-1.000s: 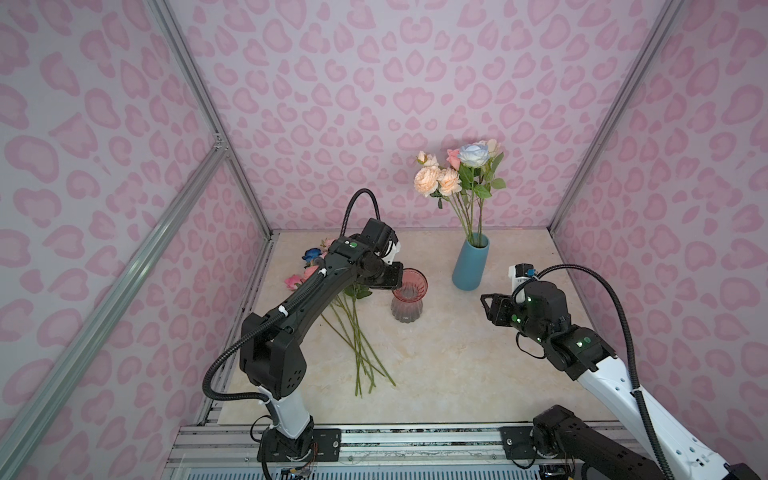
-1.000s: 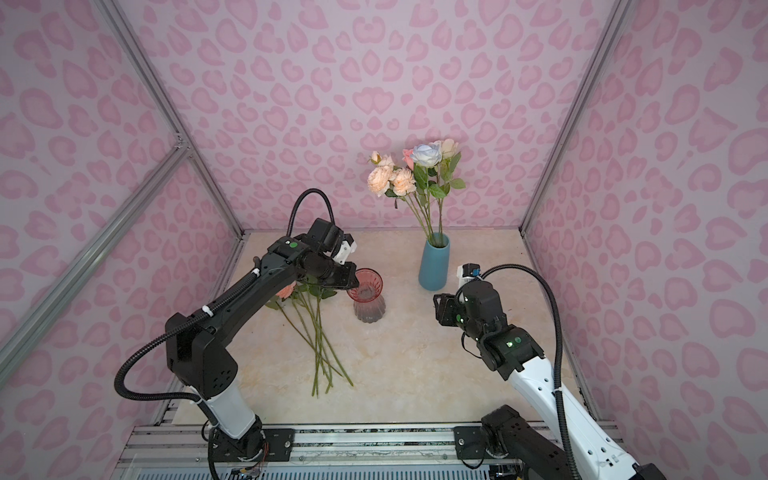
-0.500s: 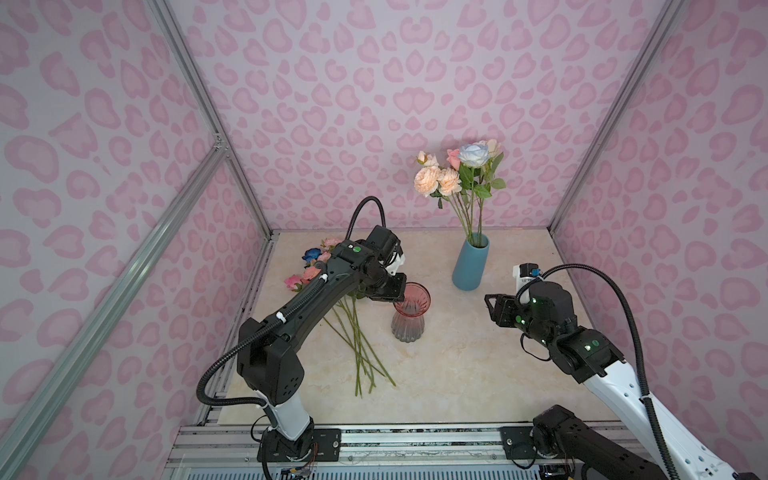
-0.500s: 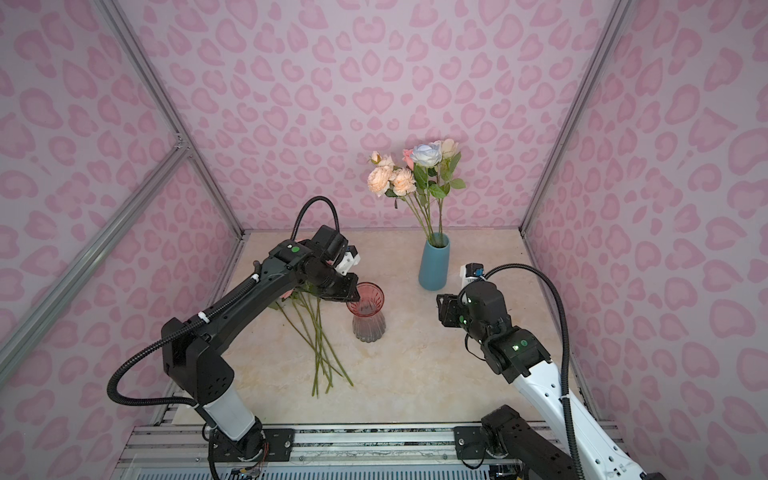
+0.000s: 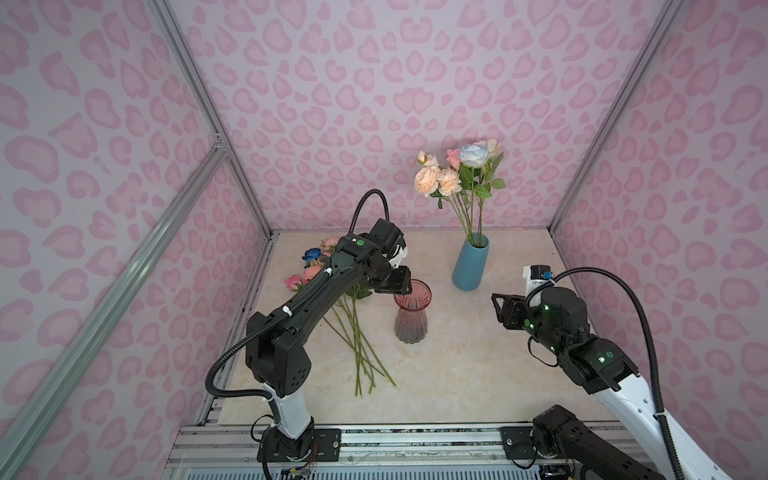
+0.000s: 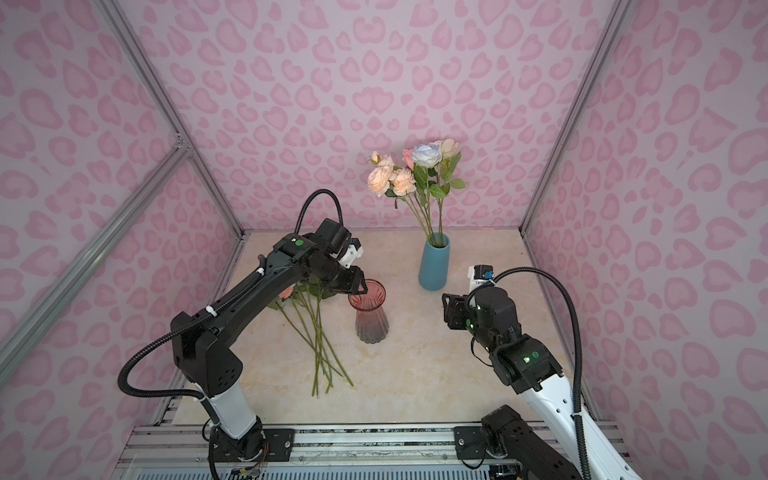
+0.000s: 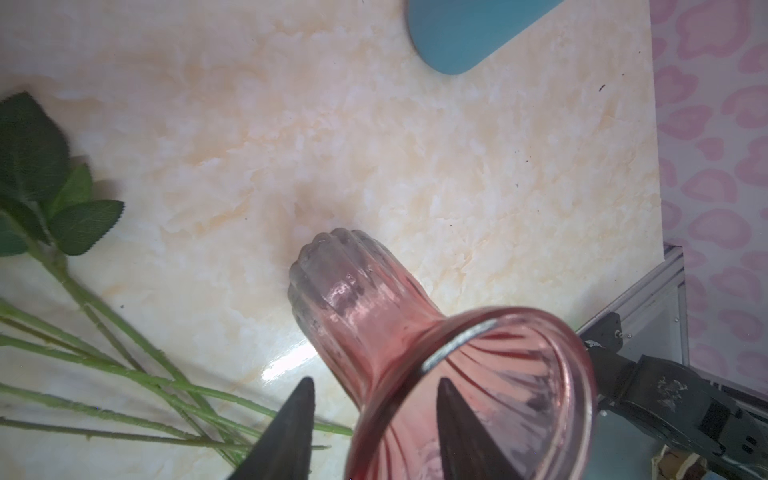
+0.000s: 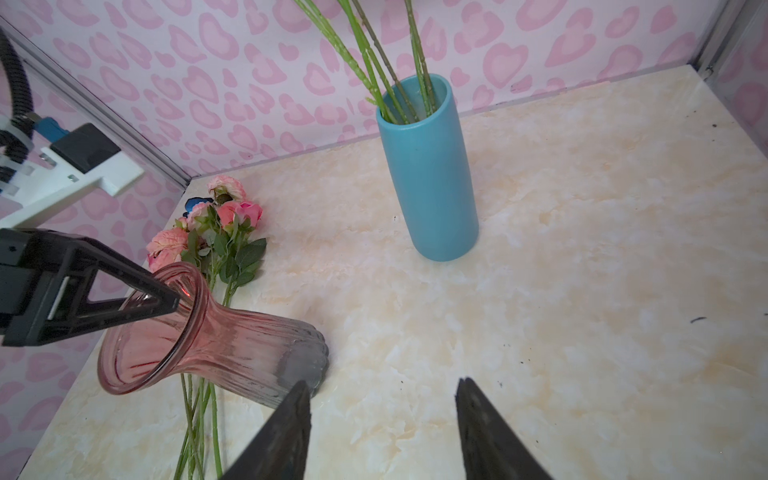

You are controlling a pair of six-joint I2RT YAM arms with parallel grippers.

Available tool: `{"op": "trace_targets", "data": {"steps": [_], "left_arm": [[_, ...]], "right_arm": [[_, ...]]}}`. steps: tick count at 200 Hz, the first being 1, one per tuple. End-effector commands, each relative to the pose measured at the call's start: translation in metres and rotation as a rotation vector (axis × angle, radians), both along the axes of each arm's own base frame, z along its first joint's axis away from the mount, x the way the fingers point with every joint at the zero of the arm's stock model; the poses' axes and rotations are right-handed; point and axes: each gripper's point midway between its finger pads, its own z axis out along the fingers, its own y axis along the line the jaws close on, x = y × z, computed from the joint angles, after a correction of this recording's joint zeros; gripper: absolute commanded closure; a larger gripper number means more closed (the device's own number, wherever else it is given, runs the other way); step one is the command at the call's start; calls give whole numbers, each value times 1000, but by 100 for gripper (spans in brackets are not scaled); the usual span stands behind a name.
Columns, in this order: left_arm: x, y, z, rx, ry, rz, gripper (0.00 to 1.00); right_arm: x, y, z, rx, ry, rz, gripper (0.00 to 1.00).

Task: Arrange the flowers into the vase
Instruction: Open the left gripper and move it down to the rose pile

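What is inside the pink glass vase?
Inside the pink glass vase: no stems, only one finger of the left end effector; its other finger is outside the rim. The loose flowers lie on the table beside it. Its bottom is unclear through ribbed glass.

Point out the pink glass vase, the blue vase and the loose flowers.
pink glass vase (image 5: 410,324), in a top view, ribbed body
blue vase (image 5: 469,266), in a top view, side wall
loose flowers (image 8: 249,210), right wrist view, pink bloom

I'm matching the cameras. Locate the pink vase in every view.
Top view: pink vase mid-table, right of loose stems.
Top view: same place.
Left wrist: close up, left claw straddling its rim.
Right wrist: pink vase just beyond right claw.
Shared landmark: blue vase, in all four.
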Motion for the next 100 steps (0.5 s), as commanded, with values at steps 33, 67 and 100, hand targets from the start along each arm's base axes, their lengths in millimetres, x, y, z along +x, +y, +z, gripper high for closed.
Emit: {"op": "trace_targets", "data": {"steps": [33,67,100], "left_arm": [[9,92,122,-157,-412,307,48],[-16,162,47,-113,-453,636,52],[-31,182,-59,3,-271,717,55]], "right_arm": [[5,18,5,25,1,79,48],[10,34,-12,63,36,127,59],[18,59,-39,90,97,181,65]]}}
